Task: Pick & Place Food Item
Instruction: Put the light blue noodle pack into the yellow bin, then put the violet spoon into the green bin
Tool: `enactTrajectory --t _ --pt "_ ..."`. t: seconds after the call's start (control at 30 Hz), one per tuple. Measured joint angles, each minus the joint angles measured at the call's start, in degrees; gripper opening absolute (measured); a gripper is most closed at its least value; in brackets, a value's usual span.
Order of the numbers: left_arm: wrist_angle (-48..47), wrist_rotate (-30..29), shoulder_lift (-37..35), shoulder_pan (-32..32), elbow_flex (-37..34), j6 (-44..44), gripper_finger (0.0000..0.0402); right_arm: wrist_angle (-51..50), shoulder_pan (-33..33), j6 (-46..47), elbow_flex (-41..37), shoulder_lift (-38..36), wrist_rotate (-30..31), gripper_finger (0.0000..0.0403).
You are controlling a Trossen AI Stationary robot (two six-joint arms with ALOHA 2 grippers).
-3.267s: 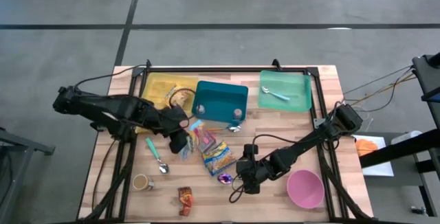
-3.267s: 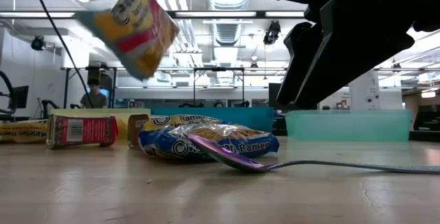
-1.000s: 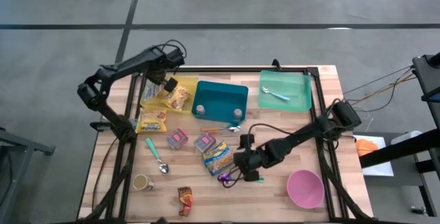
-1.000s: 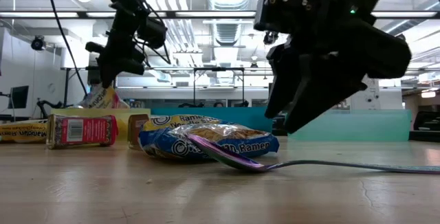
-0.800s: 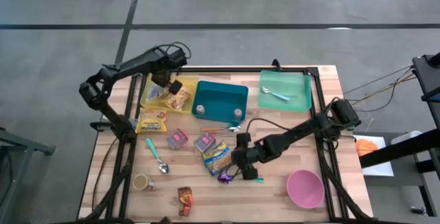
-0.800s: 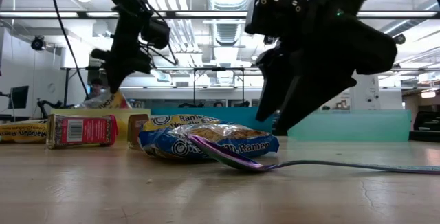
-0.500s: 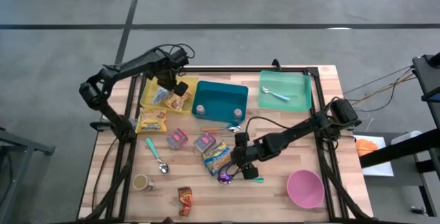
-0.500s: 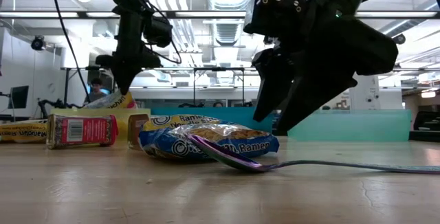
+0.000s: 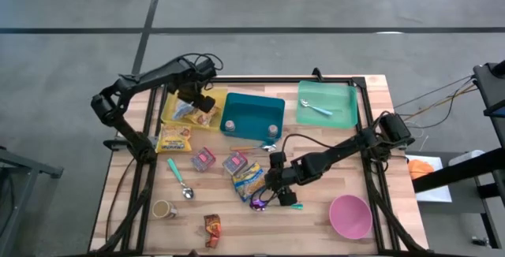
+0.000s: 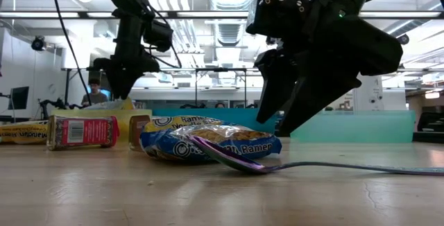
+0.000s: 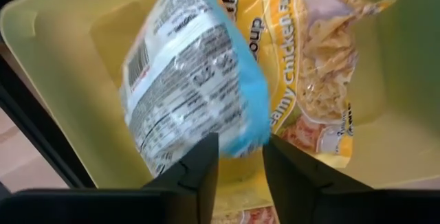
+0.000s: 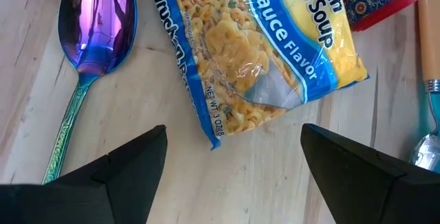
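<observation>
Landmark: teal bin point(image 9: 252, 115) at the back of the surface point(image 9: 371, 107).

Left hand point(image 9: 197, 102) sits over the yellow tray point(image 9: 175, 98), which lies just beside the teal bin on the left arm's side. Its fingers point(image 11: 199, 172) are parted slightly around the lower edge of a blue-and-white ramen pack point(image 11: 192, 80); whether they grip it cannot be told. The pack is tilted, leaning inside the tray over a yellow chicken ramen pack point(image 11: 309, 80) that lies on the tray floor.

Right hand point(image 9: 272, 188) hovers in front of the teal bin, nearer the front edge of the surface, fingers point(image 12: 117, 169) spread wide and empty. Directly below it lies a blue-yellow ramen pack point(image 12: 254, 52), flat on the wood, with an iridescent purple spoon point(image 12: 93, 38) just beside it, not touching the hand.

Also in front of the teal bin: two small red cans point(image 9: 203, 159), a teal spoon point(image 9: 180, 180), a cup point(image 9: 162, 208), a snack bar point(image 9: 211, 231). Another yellow pack point(image 9: 173, 139) lies beside the tray. Pink bowl point(image 9: 349, 216) sits well to the right-arm side; green tray point(image 9: 327, 104) is just beside the teal bin on that side.
</observation>
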Motion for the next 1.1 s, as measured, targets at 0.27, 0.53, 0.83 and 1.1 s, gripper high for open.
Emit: enactTrajectory --t 0.27,0.53,0.83,1.1 --pt "0.1 0.0 0.0 0.0 -1.1 0.0 0.0188 0.0 0.0 0.1 0.0 0.0 0.0 0.0331" --pt "0.7 0.0 -0.1 0.0 -0.5 0.1 0.0223 0.0 0.0 0.1 0.0 0.0 0.0 0.0331" --pt "0.2 0.0 -0.3 -3.2 1.3 0.2 0.0224 -0.3 0.0 0.5 0.0 0.0 0.0 0.0331" --pt "-1.0 0.0 -1.6 -13.9 1.8 2.9 0.0224 -0.5 0.0 0.6 0.0 0.0 0.0 0.0331"
